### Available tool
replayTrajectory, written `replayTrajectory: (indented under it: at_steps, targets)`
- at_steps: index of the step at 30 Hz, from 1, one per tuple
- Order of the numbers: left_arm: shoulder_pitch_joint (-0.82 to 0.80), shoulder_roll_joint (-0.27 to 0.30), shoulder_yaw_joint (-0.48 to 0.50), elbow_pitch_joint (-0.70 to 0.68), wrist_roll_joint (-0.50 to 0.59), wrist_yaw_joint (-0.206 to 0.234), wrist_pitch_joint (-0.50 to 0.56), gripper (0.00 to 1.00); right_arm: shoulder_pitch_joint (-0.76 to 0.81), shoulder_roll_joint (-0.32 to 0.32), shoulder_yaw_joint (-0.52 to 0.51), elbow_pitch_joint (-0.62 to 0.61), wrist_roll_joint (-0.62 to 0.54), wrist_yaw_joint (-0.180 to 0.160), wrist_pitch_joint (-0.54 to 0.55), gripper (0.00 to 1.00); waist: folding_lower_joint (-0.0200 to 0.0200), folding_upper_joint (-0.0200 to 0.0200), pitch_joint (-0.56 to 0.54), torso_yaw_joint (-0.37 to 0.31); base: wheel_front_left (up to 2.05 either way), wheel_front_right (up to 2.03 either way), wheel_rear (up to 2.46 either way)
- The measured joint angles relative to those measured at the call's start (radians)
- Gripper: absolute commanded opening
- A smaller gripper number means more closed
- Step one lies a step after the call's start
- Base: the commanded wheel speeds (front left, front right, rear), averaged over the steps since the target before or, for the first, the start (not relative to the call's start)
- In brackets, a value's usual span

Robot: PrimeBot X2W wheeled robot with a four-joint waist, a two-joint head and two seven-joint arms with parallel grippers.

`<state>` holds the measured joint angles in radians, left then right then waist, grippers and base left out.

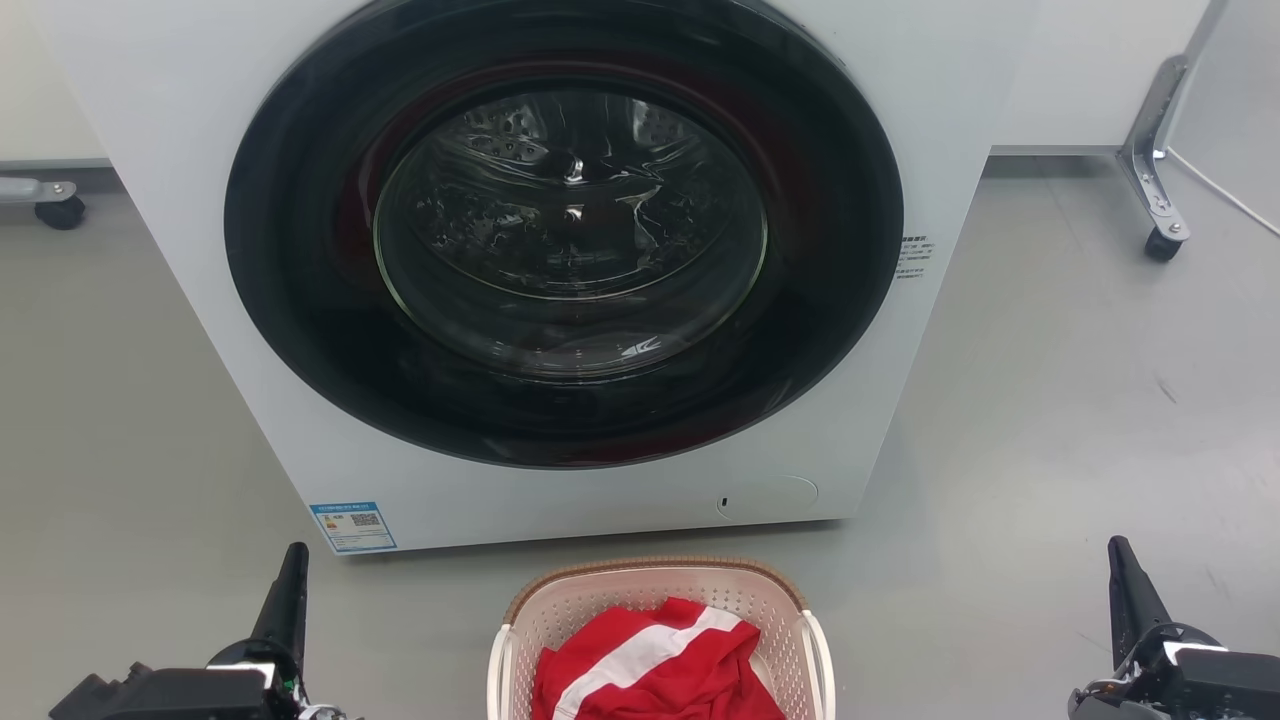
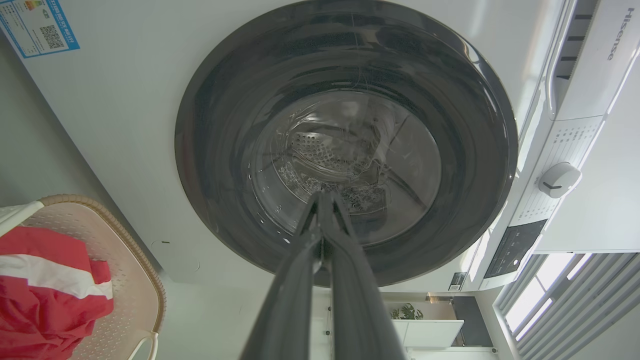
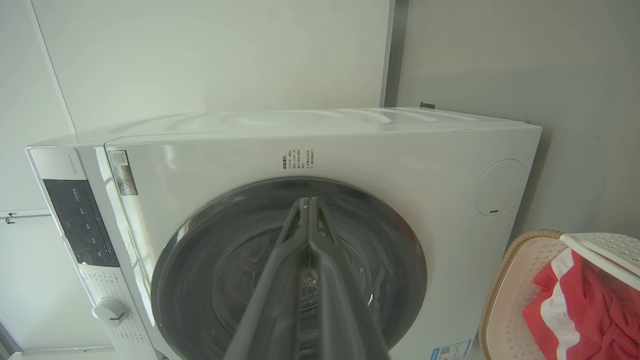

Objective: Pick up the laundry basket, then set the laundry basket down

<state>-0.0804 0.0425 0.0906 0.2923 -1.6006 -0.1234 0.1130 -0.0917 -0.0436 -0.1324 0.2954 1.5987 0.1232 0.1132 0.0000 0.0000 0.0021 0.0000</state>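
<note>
Down on the grey floor (image 1: pixel 1050 420), just in front of the white washing machine (image 1: pixel 150 140), sits the laundry basket (image 1: pixel 650 567). It's cream and perforated, with a brown woven-look rim, and it's loaded: a red garment with a white stripe (image 1: pixel 640 670) lies bunched inside, covering most of the bottom. White side handles run along both flanks. Above it looms the machine's big dark round door (image 1: pixel 570 230), closed, the steel drum glinting through the glass.

Left gripper (image 1: pixel 296 556) sits low on the left, its long dark fingers pressed together to a single point and empty. Right gripper (image 1: pixel 1121 552) mirrors it on the right, tips also squeezed together and holding no object. The basket is between them, well apart from both, with floor on either side.

Around the edges, there's a blue label (image 1: pixel 352 526) at the machine's lower left corner and a round hatch (image 1: pixel 768 495) at its lower right. A metal leg on a caster (image 1: pixel 1158 215) stands off to the right and another caster (image 1: pixel 60 210) far left, both well away from the basket.
</note>
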Motion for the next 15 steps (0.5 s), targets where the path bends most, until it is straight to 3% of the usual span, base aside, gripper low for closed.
replayTrajectory:
  at_steps: [15]
  targets:
    - [0.000, 0.000, 0.000, 0.000, 0.000, 0.000, 0.000, 0.00, 0.000, 0.000, 0.000, 0.000, 0.000, 0.000, 0.000, 0.00, 0.0000, 0.0000, 0.000, 0.000, 0.00, 0.00, 0.00]
